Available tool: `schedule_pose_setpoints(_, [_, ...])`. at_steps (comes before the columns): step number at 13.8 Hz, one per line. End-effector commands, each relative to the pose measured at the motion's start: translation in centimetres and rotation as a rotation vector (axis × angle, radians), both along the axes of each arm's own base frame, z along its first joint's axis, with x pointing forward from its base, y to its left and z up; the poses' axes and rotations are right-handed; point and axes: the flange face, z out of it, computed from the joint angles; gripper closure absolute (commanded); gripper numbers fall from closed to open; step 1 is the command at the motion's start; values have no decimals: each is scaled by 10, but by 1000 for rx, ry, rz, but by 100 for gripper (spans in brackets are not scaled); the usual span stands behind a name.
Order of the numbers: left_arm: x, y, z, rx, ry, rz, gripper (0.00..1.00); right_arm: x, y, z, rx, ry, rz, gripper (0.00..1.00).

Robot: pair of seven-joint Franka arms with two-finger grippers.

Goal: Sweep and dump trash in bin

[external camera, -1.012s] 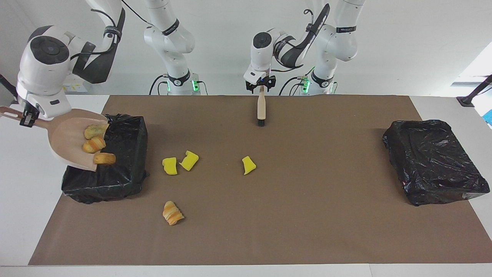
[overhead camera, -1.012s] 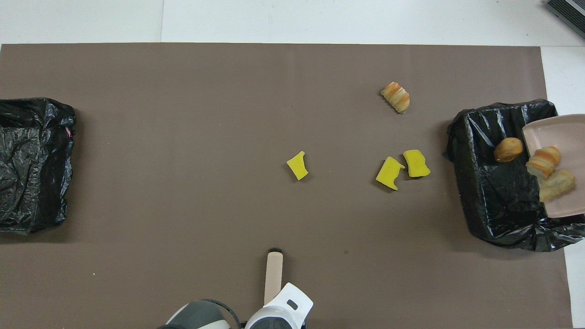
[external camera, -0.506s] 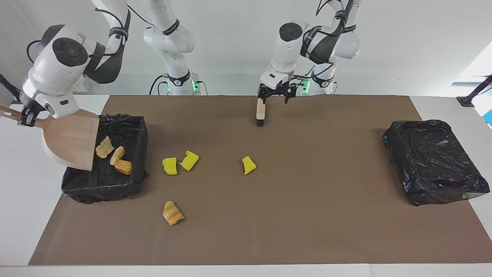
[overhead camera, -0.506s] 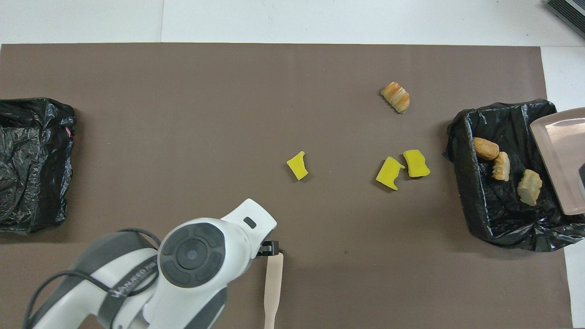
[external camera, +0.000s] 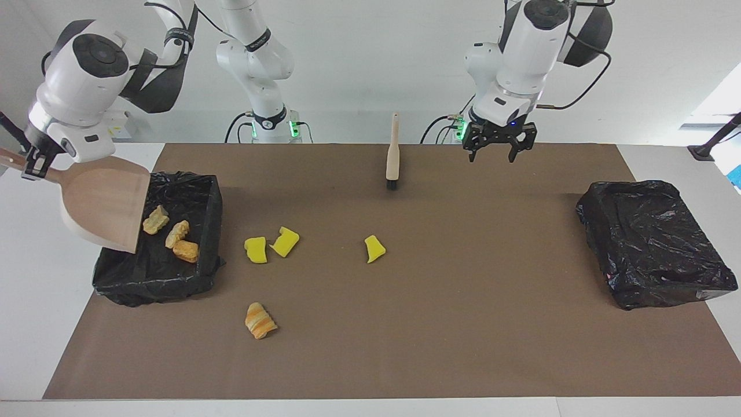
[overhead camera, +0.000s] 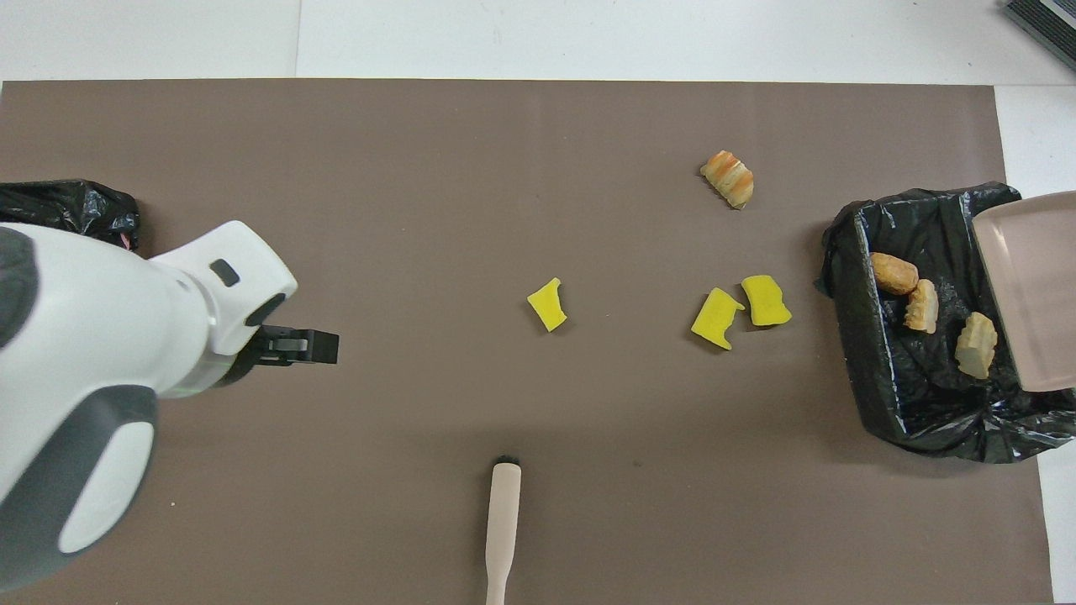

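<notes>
While three golden-brown pastry lumps (external camera: 171, 233) lie inside the black-lined bin (external camera: 204, 255) at the right arm's end of the table (external camera: 463, 324), four pieces of trash rest out on the brown mat: two yellow sponge chunks (external camera: 270, 245) just beside each other near that bin, a third yellow sponge chunk (external camera: 375, 248) alone toward the middle of the table, and one striped pastry lump (external camera: 260, 320) farther from the robots than the pair. Above the bin's outer edge the beige dustpan (external camera: 104, 205) hangs tilted, its open lip pointing down toward the lumps, with nothing on it. The right end effector (external camera: 32, 165) is clenched on the dustpan's handle. Nearer to the robots, at the mat's edge and about midway between the arms, the beige brush (external camera: 393, 152) lies flat by itself, bristles on the mat, with nothing touching it. The left end effector (external camera: 499, 146) is released, its fingers spread and holding nothing, up in the air over the mat between the brush and the second black-lined bin (external camera: 654, 243), which sits at the left arm's end of the table.
</notes>
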Motion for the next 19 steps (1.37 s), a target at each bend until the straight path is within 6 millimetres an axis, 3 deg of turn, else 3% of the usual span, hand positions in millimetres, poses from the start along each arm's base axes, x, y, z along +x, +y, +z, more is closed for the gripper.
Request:
schedule_pose_setpoints(1, [12,36,52,20,-10,-41,0,-2,9,-6,132,-72,-92,100])
schedule_pose_setpoints(3, [21,63,62,27,37,-46,0,-14,14,-23,331,-176,-317,100])
schedule_pose_setpoints(5, [37,66,69,16,72,-38,0,-21,31,-38,385,-225,-488,100])
schedule_pose_setpoints(8, [55,79,75,11,107,-13,0,-18,85,-56,461,-254,-687,100])
schedule_pose_setpoints(11, [51,79,81,22,96,-64,0,-13,152,-63,515,-336,-902,100])
schedule_pose_setpoints(15, [41,79,83,21,96,-73,0,-2,264,-79,556,-517,-1194,100])
schedule_pose_setpoints(19, [41,80,82,22,100,-61,0,1,379,-101,648,-579,-1423,100])
